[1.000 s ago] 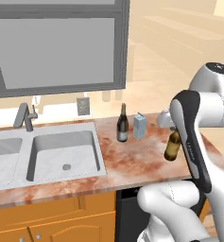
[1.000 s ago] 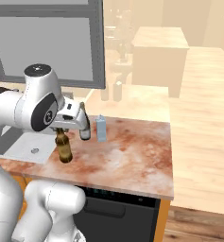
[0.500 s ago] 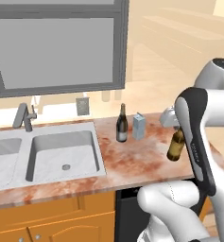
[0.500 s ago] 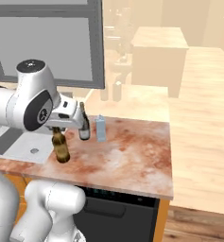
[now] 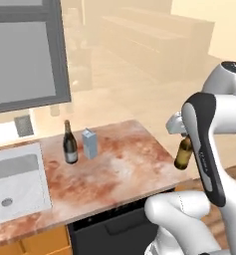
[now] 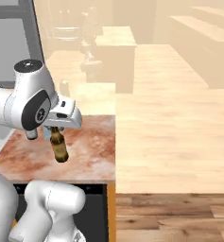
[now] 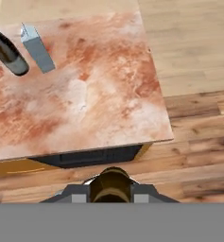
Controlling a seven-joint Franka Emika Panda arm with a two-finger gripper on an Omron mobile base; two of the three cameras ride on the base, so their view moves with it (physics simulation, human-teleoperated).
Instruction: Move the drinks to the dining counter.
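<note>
Sink basin (image 5: pixel 15 187), wine bottle (image 5: pixel 69 143) and blue-grey carton (image 5: pixel 90 144) line the marble counter (image 5: pixel 114 174) from left to right in the left base view, the bottle and carton upright and just apart near the back edge. Past the counter's front edge, the gripper (image 5: pixel 181 130) is clamped on the neck of the brown beer bottle (image 5: pixel 183 153), which hangs upright in the air. From the right base view the beer bottle (image 6: pixel 59 147) shows against the marble, well left of the counter's front right corner with open wood floor (image 6: pixel 175 142) beyond, while the hand view looks down past the bottle's top (image 7: pixel 111 185) at the counter's front edge.
</note>
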